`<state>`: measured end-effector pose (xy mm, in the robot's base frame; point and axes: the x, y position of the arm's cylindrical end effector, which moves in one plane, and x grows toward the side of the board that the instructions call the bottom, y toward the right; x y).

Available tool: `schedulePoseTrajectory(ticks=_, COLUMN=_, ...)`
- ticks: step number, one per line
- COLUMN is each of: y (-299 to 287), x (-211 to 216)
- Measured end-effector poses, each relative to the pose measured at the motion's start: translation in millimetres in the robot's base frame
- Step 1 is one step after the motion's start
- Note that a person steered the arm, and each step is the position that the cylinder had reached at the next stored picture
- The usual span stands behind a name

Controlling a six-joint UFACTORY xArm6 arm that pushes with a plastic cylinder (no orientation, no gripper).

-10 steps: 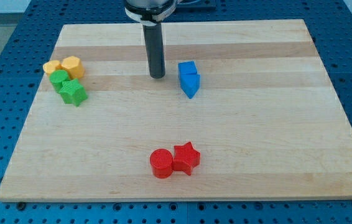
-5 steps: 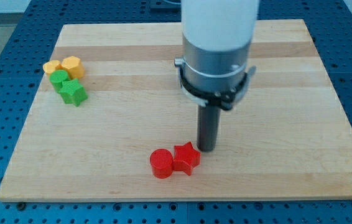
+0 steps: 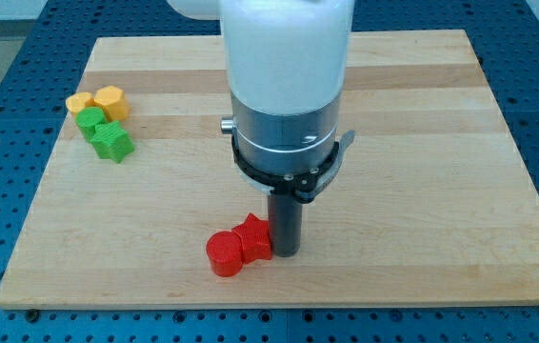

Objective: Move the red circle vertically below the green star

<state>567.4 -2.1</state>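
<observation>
We have no fingers, only a rod. My tip (image 3: 286, 252) presses the right side of the red star (image 3: 253, 238), which touches the red circle (image 3: 223, 254) on its left, so one push drives both leftward. The green star (image 3: 113, 141) sits well up-left of the red circle.

Our arm comes down from the view's top, its broad white body filling the upper middle of the view. Below it sits a grey metal collar ringed by a dark clamp band. From the collar our straight dark rod drops upright to the board. My tip (image 3: 285, 252) rests low in the view, a little right of centre, near the bottom edge.
</observation>
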Motion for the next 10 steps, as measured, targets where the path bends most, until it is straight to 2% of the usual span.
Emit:
schedulePoseTrajectory(ticks=3, y=-45.4, x=1.1)
schedulePoseTrajectory(ticks=4, y=-41.6, x=18.9)
schedulePoseTrajectory(ticks=10, y=-173.9, x=15.2)
